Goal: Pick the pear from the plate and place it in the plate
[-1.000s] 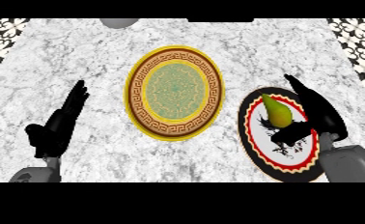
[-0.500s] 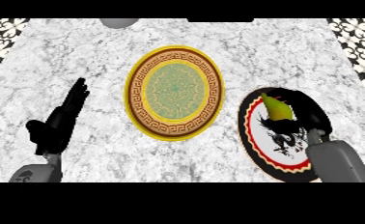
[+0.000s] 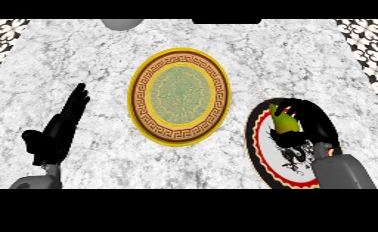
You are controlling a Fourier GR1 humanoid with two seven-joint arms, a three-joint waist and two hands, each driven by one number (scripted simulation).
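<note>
Head view: black fingers [image 3: 304, 112] wrap glossy pear [image 3: 284, 121].

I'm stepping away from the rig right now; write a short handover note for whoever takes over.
Right hand: fingers curled round the pear, over the black-rimmed plate.
Left hand: open, resting at the view's left.
Gold-rimmed plate: at the counter's middle, nothing on it.
Done: pear grasped.
Left: lift it, carry it to the gold-rimmed plate, release.
</note>
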